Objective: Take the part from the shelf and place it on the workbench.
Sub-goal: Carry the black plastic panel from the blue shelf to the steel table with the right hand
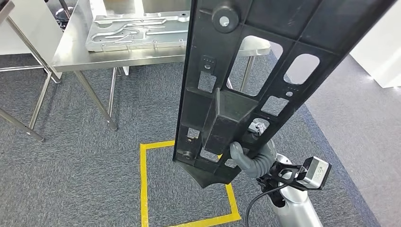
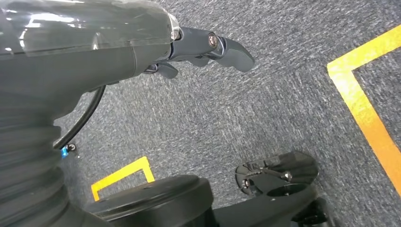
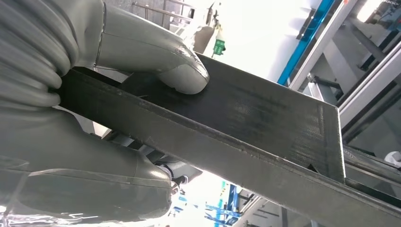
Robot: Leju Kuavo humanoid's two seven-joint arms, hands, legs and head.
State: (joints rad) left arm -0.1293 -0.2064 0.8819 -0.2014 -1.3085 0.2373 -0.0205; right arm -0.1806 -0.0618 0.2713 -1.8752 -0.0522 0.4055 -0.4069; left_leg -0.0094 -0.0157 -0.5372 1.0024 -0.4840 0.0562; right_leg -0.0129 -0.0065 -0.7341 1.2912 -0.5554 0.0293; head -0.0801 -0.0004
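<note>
Part (image 1: 265,71) stands upright, long axis vertical, gripped low by right hand (image 1: 253,153); table (image 1: 75,54) lies far left (left hand (image 2: 208,47) hangs empty, fingers loose).

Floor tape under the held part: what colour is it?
Yellow, clearest in the head view.
</note>
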